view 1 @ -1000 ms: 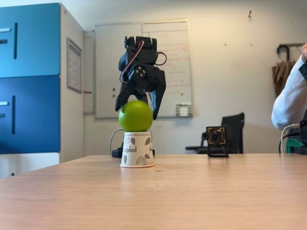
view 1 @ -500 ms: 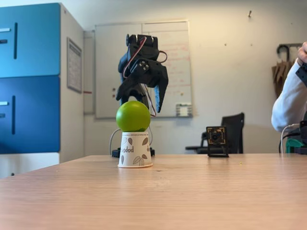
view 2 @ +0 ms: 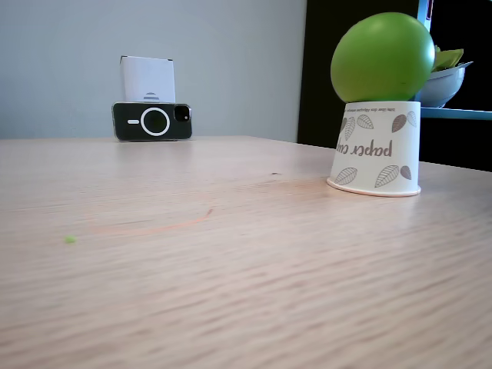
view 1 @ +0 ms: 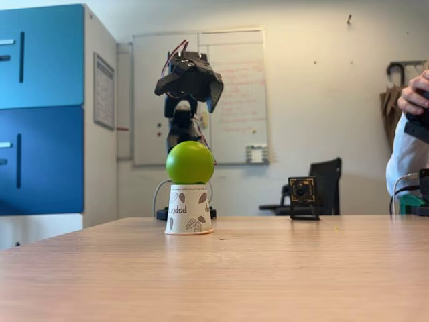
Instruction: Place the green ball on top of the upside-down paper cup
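- Right now the ball (view 1: 190, 163) is sitting on the flat top of the cup (view 1: 189, 209), touching nothing else; in both fixed views it is bulging a little past the cup's upper edge.
- The cup is standing rim-down on the table (view 1: 268, 268), leaf prints and upside-down lettering facing the camera.
- The gripper (view 1: 190, 94) is hanging above the ball, well clear of it, holding nothing; its fingers are pointing down and spread apart, with open space between them.
- A small camera (view 1: 303, 196) is standing on the table to the right of the cup in a fixed view.
- A person's hand (view 1: 415, 94) and white sleeve are showing at the right edge of that view.
- A phone (view 2: 152, 121) is lying on its side against a white block (view 2: 147, 80) at the far end of the table in the other fixed view.
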